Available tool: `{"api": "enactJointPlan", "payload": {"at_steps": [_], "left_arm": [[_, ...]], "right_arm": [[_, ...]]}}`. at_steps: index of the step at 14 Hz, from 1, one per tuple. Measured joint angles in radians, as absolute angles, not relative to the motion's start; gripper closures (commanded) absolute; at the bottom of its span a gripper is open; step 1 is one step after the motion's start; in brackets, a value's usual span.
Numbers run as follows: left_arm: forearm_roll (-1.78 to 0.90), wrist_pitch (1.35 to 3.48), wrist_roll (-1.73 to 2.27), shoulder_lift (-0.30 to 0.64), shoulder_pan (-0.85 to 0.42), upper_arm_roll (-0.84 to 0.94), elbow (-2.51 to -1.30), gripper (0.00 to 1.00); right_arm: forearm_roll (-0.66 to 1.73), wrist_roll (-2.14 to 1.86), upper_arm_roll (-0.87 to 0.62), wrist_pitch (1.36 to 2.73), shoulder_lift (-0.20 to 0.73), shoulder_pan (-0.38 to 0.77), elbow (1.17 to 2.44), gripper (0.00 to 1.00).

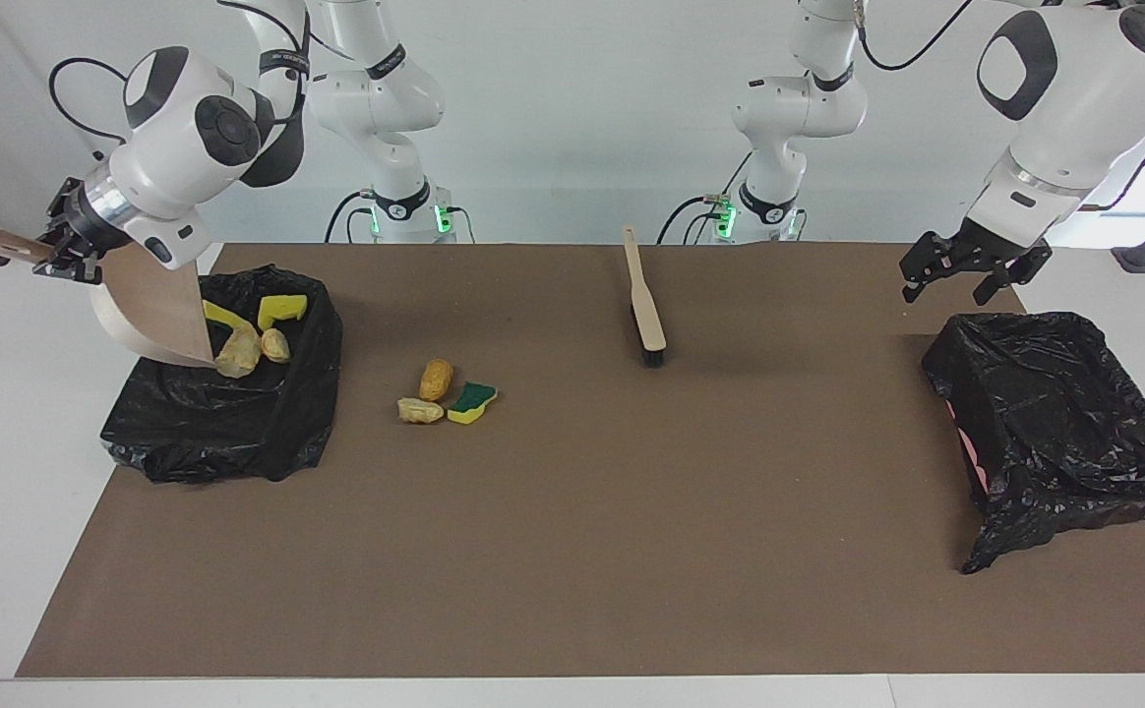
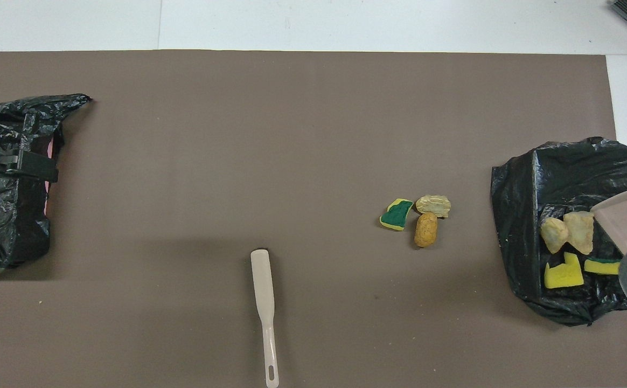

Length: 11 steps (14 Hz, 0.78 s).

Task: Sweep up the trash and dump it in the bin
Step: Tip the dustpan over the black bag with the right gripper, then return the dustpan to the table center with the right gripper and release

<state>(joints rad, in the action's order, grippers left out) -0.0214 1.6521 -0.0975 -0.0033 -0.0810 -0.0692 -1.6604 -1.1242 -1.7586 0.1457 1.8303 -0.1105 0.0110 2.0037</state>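
Right gripper point(image 1: 53, 248) fingers clamped, wrist tilted down twd tabletop edge; left gripper point(image 1: 966, 267) hangs w/ fingers spread, arm idle.

My beige dustpan point(image 1: 154, 307) tips over a glossy black bin liner point(image 1: 238, 423) holding yellow and tan scraps point(image 1: 250, 339). On the brown counter point(image 1: 572, 511) lie an orange-tan lump point(image 1: 436, 379), a pale tan lump point(image 1: 420, 410) and a green-backed yellow sponge chunk point(image 1: 472, 401). The brush point(image 1: 643, 307) is cream with black bristles.
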Motion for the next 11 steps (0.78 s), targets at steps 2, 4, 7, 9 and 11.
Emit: {"api": "enactJointPlan", "payload": {"at_steps": [2,4,7,9,11], "left_arm": [[-0.021,1.65,-0.103,-0.006,-0.081,-0.069,-1.66,0.0],[-0.021,1.65,-0.103,-0.006,-0.081,-0.07,-1.66,0.0],[-0.021,1.65,-0.103,-0.006,-0.081,-0.07,-1.66,0.0],[-0.021,1.65,-0.103,-0.006,-0.081,-0.068,-1.66,0.0],[-0.021,1.65,-0.103,-0.006,-0.081,-0.068,-1.66,0.0]], "right_arm": [[-1.117,-1.688,0.125,1.744,-0.117,0.019,1.988,1.0],[-1.045,-1.635,0.106,1.672,-0.143,0.025,1.948,1.0],[-0.911,-1.56,0.092,1.521,-0.189,0.031,1.849,1.0],[-0.791,-1.411,0.076,1.446,-0.211,0.032,1.805,1.0],[-0.65,-1.211,0.039,1.406,-0.226,0.033,1.798,1.0]]}}
